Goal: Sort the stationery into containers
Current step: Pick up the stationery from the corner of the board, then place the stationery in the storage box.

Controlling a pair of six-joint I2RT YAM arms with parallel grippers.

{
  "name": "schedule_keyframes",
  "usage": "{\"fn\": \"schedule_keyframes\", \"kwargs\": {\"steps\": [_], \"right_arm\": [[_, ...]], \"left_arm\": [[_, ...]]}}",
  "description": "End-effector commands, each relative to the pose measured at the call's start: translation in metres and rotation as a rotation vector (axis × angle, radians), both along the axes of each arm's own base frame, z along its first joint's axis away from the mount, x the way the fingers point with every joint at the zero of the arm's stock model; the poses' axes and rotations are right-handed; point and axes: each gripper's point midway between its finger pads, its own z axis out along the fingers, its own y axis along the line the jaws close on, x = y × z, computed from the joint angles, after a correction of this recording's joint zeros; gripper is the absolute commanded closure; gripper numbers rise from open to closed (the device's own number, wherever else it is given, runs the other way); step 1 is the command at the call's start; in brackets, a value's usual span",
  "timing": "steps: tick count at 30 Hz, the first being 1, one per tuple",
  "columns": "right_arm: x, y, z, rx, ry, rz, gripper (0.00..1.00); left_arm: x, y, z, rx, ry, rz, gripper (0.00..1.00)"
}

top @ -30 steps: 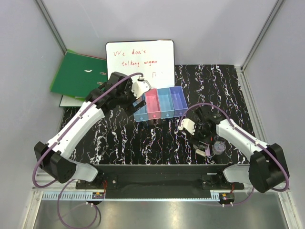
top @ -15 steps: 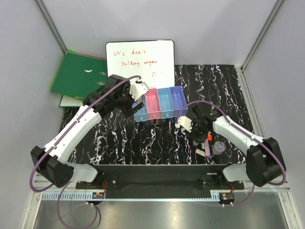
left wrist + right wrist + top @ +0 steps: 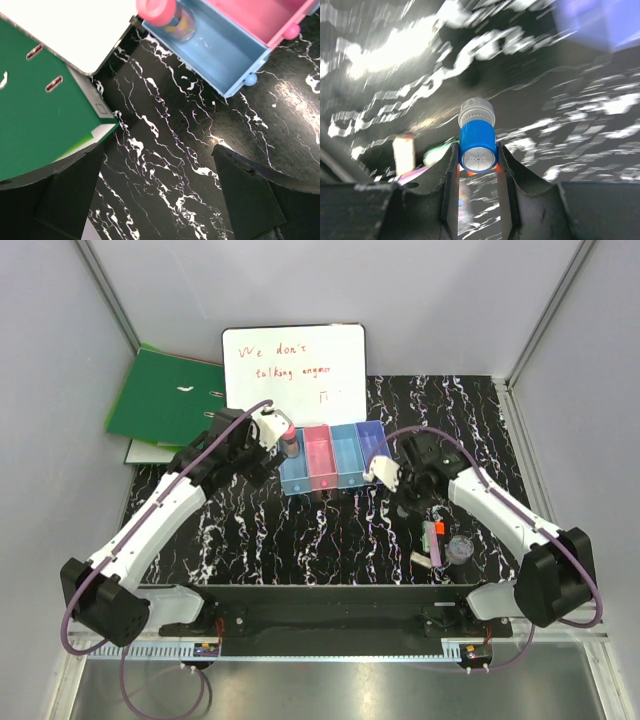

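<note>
We see the right fingers (image 3: 449,172) clamped on the blue-capped small tube (image 3: 477,145) at its cap, just near-right of the bins (image 3: 345,478), so it could pivot and drop onto the desk (image 3: 300,530); left fingers (image 3: 250,195) gape empty beside the binned pink-capped cylinder (image 3: 170,15).

Widest open lane is the stretch of table (image 3: 300,530) in front of the bins (image 3: 347,455), between the two arms, and the pink, middle blue and purple bins are open from above. The back is blocked: the whiteboard (image 3: 295,365) stands right behind the row, the binder (image 3: 160,400) lies off to its left, and a pink-capped cylinder (image 3: 289,446) fills the far end of the left blue bin. The right gripper (image 3: 477,165), pinching a blue-capped tube (image 3: 476,135), hangs near the purple end's front corner, with a marker (image 3: 433,532), clear pot (image 3: 460,547) and pink bar (image 3: 437,555) cluttering the table near that arm.
</note>
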Motion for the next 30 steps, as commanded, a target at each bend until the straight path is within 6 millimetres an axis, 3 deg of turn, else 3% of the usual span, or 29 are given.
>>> {"fn": "schedule_keyframes", "kwargs": {"steps": [1,4,7,13,21,30], "right_arm": [[0.055,0.036,0.070,0.142,-0.167,-0.084,1.00],[0.089,0.054,0.095,0.210,-0.214,-0.159,1.00],[0.122,0.071,0.104,0.235,-0.234,-0.178,1.00],[0.175,0.108,0.094,0.256,-0.229,-0.149,1.00],[0.208,0.184,0.078,0.263,-0.237,-0.035,1.00],[0.219,0.217,0.065,0.251,-0.207,-0.002,1.00]], "left_arm": [[0.009,0.006,0.023,-0.102,-0.110,0.098,0.01],[0.006,0.004,0.022,-0.141,-0.111,0.092,0.01],[0.004,0.002,0.021,-0.157,-0.106,0.085,0.01],[-0.004,0.008,0.024,-0.177,-0.122,0.113,0.01],[-0.015,0.017,0.029,-0.155,-0.161,0.103,0.01],[-0.022,0.018,0.025,-0.151,-0.160,0.078,0.01]]}}
